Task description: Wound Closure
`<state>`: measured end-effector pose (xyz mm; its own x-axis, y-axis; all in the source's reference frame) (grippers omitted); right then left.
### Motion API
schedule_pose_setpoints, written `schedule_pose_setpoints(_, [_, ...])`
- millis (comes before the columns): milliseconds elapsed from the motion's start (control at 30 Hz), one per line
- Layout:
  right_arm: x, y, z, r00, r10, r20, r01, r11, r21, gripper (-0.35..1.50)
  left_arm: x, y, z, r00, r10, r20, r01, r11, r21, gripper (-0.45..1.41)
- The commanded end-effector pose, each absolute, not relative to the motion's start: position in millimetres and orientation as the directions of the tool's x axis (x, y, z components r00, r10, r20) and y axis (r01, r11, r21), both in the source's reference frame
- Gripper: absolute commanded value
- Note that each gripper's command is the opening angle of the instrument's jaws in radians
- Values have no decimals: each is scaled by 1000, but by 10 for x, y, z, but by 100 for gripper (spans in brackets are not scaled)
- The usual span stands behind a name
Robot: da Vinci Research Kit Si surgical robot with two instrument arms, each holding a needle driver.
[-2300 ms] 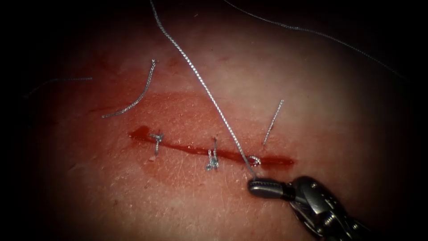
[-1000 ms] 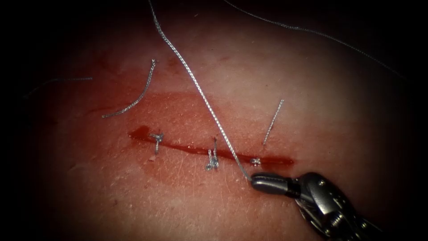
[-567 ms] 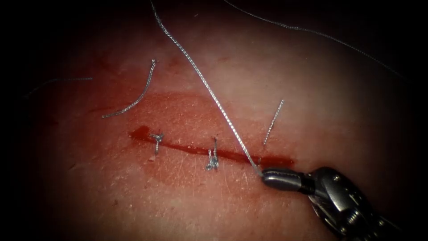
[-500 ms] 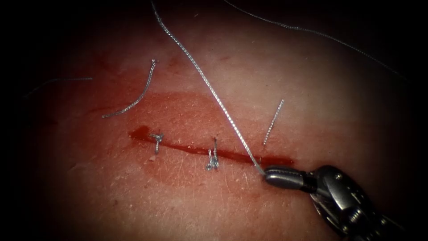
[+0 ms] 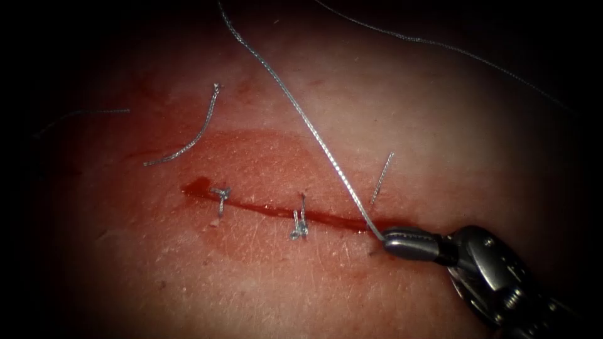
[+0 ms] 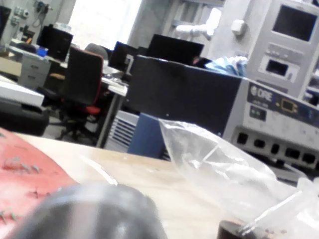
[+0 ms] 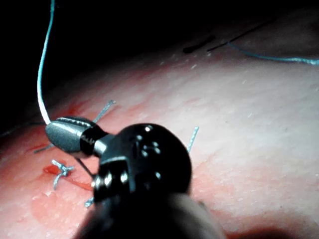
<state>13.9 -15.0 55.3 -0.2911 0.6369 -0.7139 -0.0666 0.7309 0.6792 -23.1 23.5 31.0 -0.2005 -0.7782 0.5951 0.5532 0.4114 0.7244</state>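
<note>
Tissue (image 5: 264, 276) carries a cut (image 5: 270, 210) lined with red fluid (image 5: 251, 157), crossed by two knotted stitches (image 5: 298, 227) toward its left and middle. Loose cut ends of thread (image 5: 188, 141) lie above it, one short end (image 5: 381, 179) near the right end. The right hand (image 5: 386, 237), jaws clamped narrow, grips the thread (image 5: 301, 116) at the cut's right end; that strand runs taut up and leftward out of sight. The third stitch is not tied yet. A plastic bag (image 6: 224, 164) lies on the tabletop (image 6: 149, 174).
</note>
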Motion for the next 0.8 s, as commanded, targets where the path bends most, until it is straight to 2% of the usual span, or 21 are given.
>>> schedule_pose_setpoints(33, [143,-139,550,-298,630,-717,-72,734,675,37,-230,247,297,-208,-772,600,552,414,724,-45])
schedule_pose_setpoints(67, [141,-136,551,-302,625,-720,-79,736,672,66,-232,240,299,-204,-771,603,538,427,727,-45])
schedule_pose_setpoints(100, [138,-135,552,-310,619,-721,-95,735,672,73,-235,234,302,-189,-771,609,527,443,725,-45])
schedule_pose_setpoints(200, [121,-126,552,-334,607,-721,-179,710,681,91,-254,194,321,-140,-796,588,465,472,749,-45])
schedule_pose_setpoints(367, [94,-106,542,-391,570,-722,-333,644,689,101,-306,115,376,-2,-792,610,254,590,766,-45])
schedule_pose_setpoints(467, [85,-95,537,-444,537,-718,-471,541,696,93,-334,77,417,29,-756,654,115,653,749,-45])
schedule_pose_setpoints(567, [85,-88,542,-457,514,-726,-527,502,686,89,-350,60,435,39,-775,631,54,632,773,-45])
schedule_pose_setpoints(667, [83,-85,556,-463,487,-740,-566,480,670,86,-359,56,437,37,-799,600,49,601,798,-45])
schedule_pose_setpoints(767, [74,-85,571,-473,471,-745,-584,465,665,66,-360,66,428,27,-805,593,79,593,801,-45])
schedule_pose_setpoints(800, [70,-85,575,-487,472,-735,-585,448,676,49,-358,71,425,25,-808,589,93,589,803,-45])
